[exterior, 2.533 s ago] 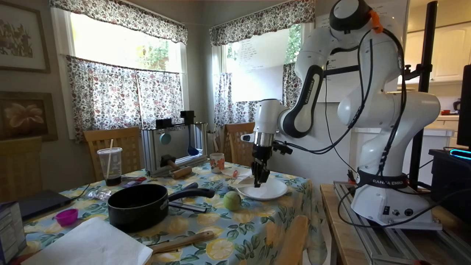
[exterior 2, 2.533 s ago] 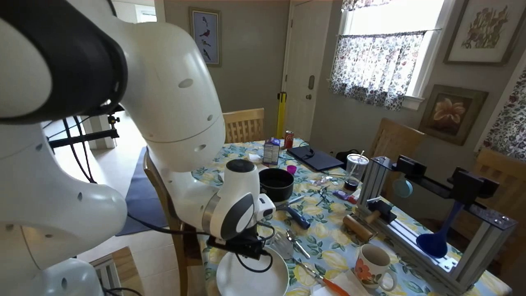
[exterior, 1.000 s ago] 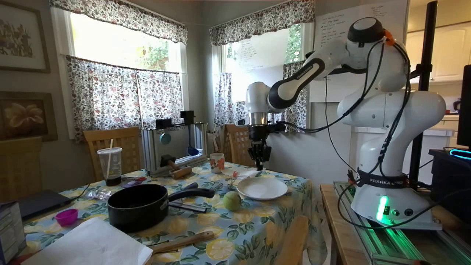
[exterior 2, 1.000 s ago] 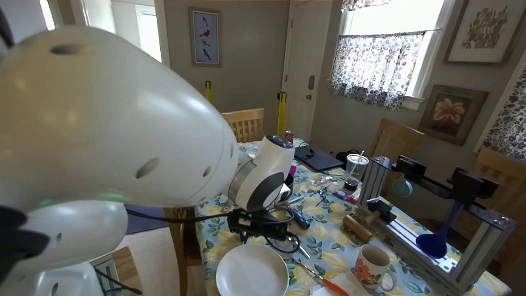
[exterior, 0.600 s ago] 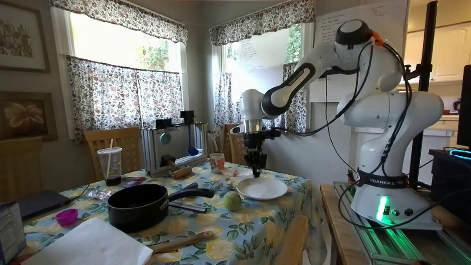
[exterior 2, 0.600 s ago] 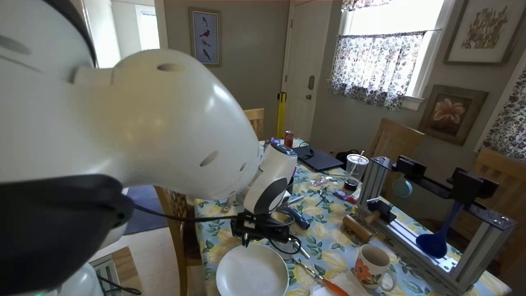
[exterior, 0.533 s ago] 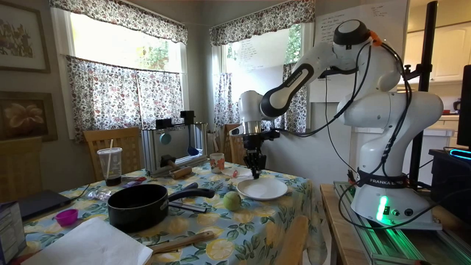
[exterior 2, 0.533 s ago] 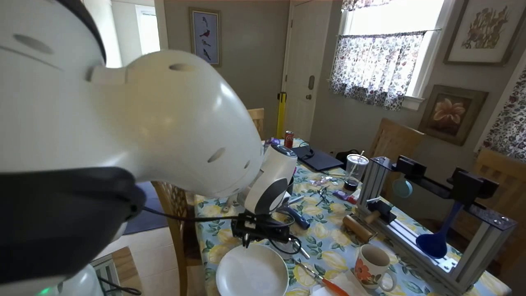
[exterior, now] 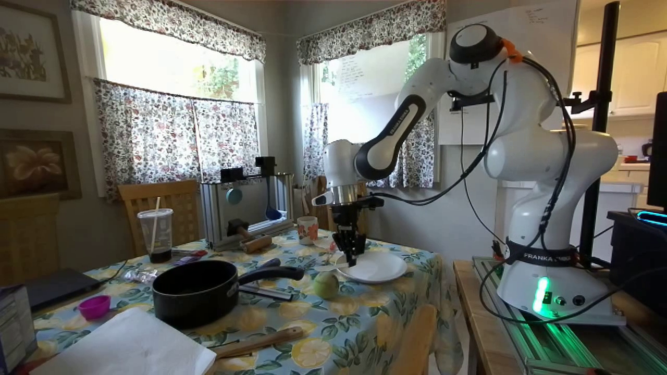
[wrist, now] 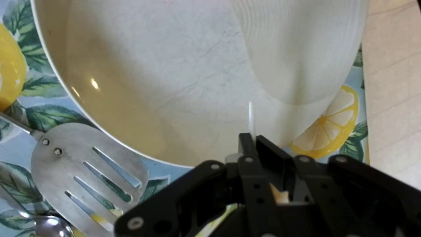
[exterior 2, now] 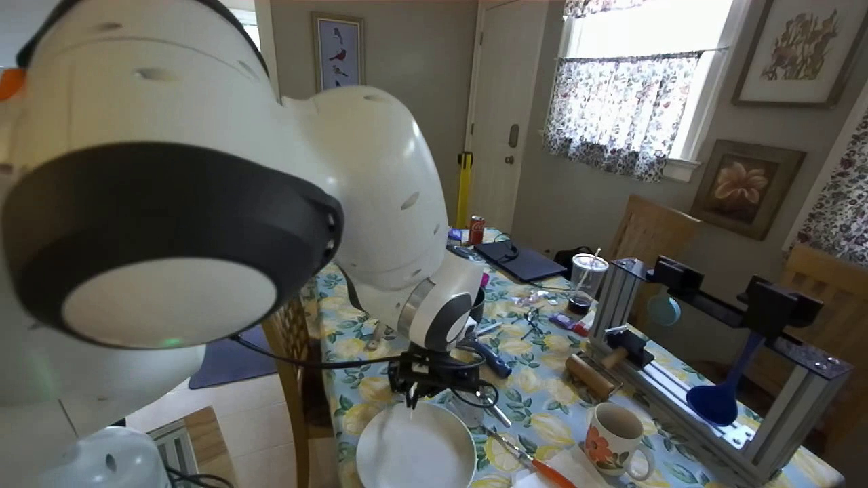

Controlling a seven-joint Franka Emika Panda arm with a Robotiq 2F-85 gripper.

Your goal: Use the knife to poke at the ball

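Knife (wrist: 251,118) in downward-pointing tool (exterior: 352,262)

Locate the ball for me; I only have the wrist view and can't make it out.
Observer: In an exterior view, the ball appears between the pot handle and the plate.
Operator: Does what the jaws hold reach that far?
Observer: There, the knife extends from the closed jaws across to just above the ball; whether it touches, I can't tell.
Operator: Status showing?
Observer: The base light glows green.
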